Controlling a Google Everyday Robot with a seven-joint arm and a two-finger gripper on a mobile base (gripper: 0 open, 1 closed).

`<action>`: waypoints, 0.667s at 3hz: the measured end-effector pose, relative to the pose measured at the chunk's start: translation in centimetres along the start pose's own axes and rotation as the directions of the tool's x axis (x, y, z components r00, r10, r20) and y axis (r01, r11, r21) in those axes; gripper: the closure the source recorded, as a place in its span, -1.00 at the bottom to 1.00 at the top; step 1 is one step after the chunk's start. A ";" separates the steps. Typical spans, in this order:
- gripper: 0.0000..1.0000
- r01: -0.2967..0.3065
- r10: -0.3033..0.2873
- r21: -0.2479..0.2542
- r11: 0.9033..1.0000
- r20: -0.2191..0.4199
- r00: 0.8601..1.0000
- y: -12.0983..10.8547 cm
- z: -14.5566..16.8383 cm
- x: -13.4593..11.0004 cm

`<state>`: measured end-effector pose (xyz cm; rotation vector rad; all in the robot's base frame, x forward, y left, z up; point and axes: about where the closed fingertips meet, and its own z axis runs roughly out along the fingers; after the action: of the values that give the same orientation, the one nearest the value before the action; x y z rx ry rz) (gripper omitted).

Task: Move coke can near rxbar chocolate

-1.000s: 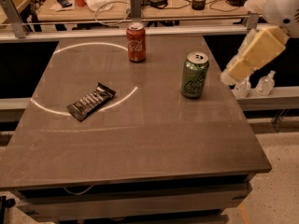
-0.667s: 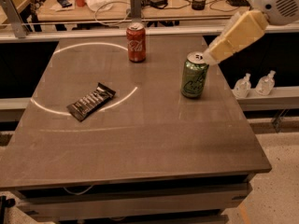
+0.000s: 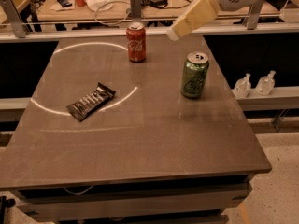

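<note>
The red coke can stands upright near the far edge of the grey table. The rxbar chocolate, a flat black wrapper, lies to the left of the table's middle, well in front of the can. My gripper hangs in the air at the top right, above the far side of the table, to the right of the coke can and above the green can. It holds nothing that I can see.
A green can with a silver top stands upright at the right of the table. A bright ring of light crosses the left half. Two small bottles sit on a ledge to the right. A cluttered bench runs behind.
My gripper has swung up and to the left, from beside the table's right edge to above the far side, nearer the coke can. The cans and the bar have not moved.
</note>
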<state>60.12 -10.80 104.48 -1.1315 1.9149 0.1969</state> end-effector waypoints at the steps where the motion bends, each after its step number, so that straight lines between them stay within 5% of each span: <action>1: -1.00 0.014 -0.014 -0.037 0.999 0.005 1.000 -0.6 6.5 -3.8; 2: -1.00 0.021 -0.020 -0.041 0.999 0.004 1.000 -0.4 6.9 -4.0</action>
<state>65.40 -4.90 103.48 -1.1765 1.9027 0.2277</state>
